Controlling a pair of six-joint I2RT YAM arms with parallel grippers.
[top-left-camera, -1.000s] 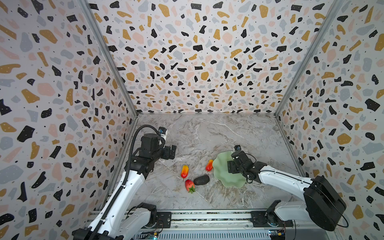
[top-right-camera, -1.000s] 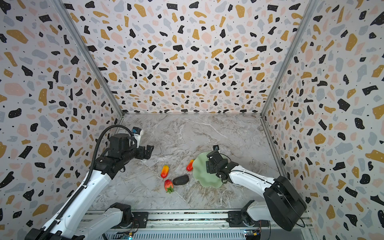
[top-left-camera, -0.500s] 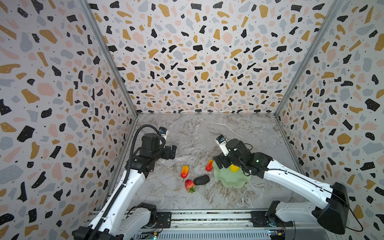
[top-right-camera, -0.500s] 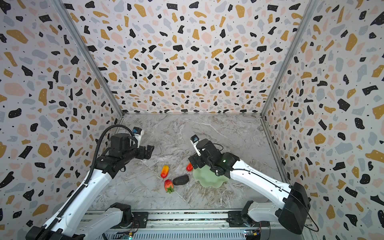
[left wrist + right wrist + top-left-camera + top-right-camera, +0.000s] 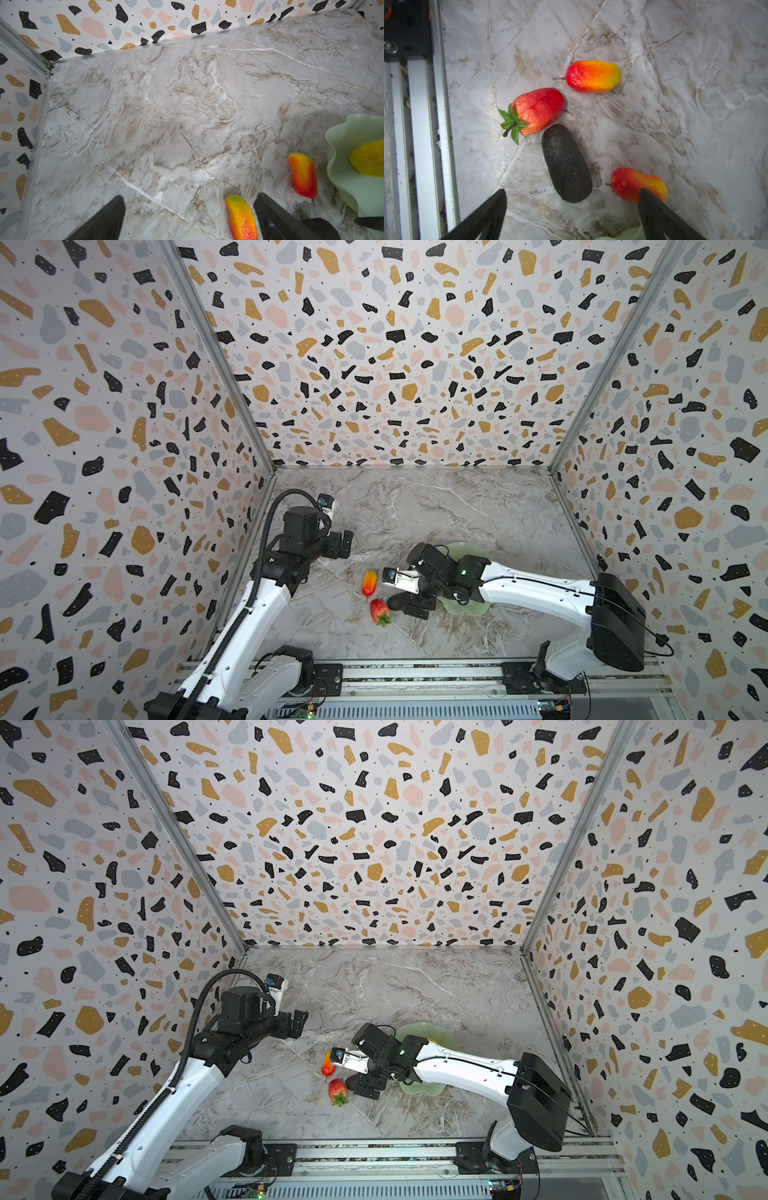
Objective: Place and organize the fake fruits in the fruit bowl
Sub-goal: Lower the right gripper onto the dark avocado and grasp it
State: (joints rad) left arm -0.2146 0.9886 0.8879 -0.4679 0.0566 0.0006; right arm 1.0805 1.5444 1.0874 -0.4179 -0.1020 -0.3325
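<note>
Because the fruit bowl [image 5: 340, 145] sits on the tabletop [image 5: 166, 104] near the front, under the right arm, with only the yellow fruit [image 5: 367, 159] inside it, four fruits are left to move. The dark fruit [image 5: 566, 164] lies just outside the bowl. The right tool [image 5: 572, 194] hangs over it with its two fingers wide apart and nothing in them. I think this is the fruit it goes for next. Some things could go wrong here. The strawberry [image 5: 538, 110] is right up against the dark fruit, maybe touching, so a finger coming down could knock it and make it roll. One red-and-yellow fruit [image 5: 637, 184] lies close by the other finger and could get bumped or pinched too. The dark fruit is rounded, so it could slip out of a squeeze that is off its middle. The arm is also over the bowl and could push it. The left tool [image 5: 190, 199] is up off the tabletop, fingers apart and empty. Count: one bowl, two tools, and five fruits: one yellow, one dark, one strawberry and two red-and-yellow, with the second red-and-yellow fruit [image 5: 593, 76] lying further out.
</note>
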